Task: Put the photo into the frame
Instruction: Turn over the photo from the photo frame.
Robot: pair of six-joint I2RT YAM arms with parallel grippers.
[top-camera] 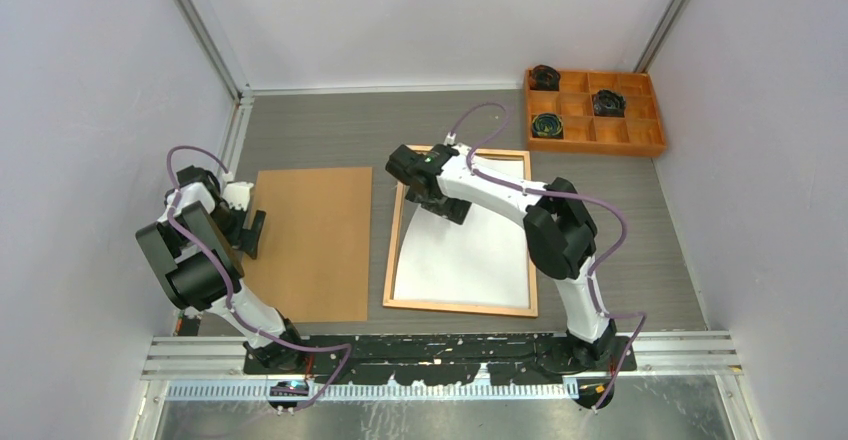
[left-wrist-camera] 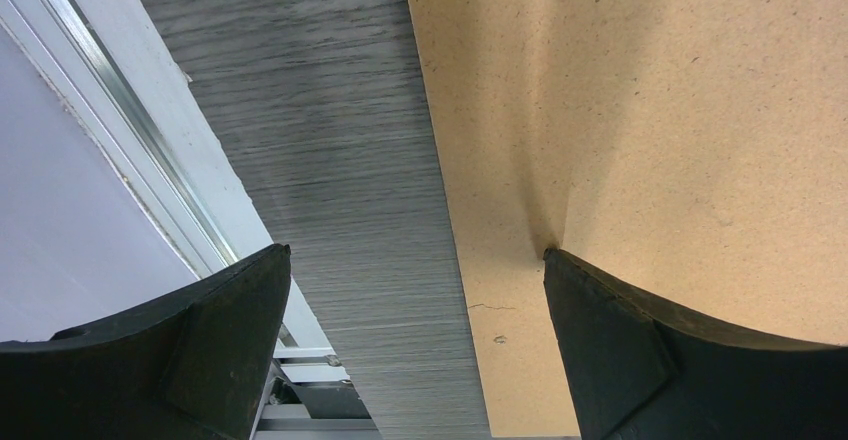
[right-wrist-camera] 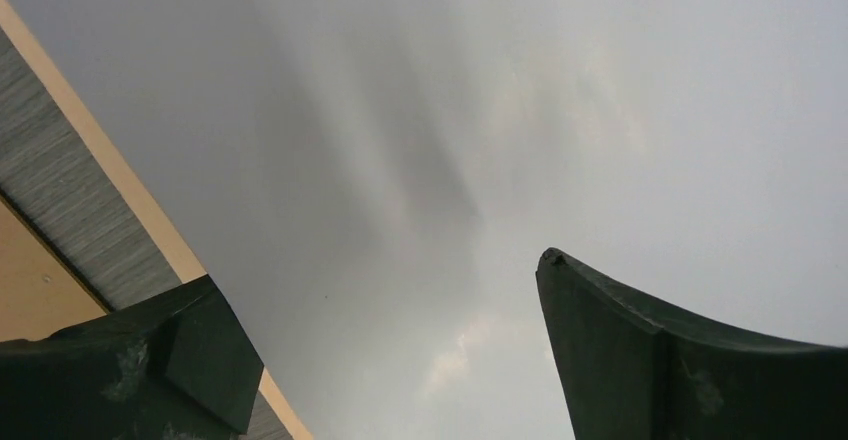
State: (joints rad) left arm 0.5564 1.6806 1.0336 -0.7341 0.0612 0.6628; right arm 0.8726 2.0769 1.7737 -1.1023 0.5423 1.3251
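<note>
Top view: grey wood-grain table [top-camera: 330, 130], pale walls, metal rails at the edges. Orange compartment tray [top-camera: 655, 145] far right, well apart from the work. Frame [top-camera: 460, 307] at centre; photo [top-camera: 470, 255] lies inside it, white side up, left edge looking bowed. Brown backing board [top-camera: 310, 240] just left of the frame. Right gripper [top-camera: 445, 205] low over the photo's far-left part; left gripper [top-camera: 250, 232] at the board's left edge.

Left wrist: left gripper [left-wrist-camera: 415, 255] fingers wide apart, nothing between; one over bare table, one over the board.

Right wrist: right gripper [right-wrist-camera: 375, 270] fingers spread, holding nothing; plain sheet fills the view, frame rail [right-wrist-camera: 105, 145] at left.

Judgement: photo placed, seating step in hand. Next move likely calls for pressing the bowed edge flat inside the rails; full seating cannot be told
</note>
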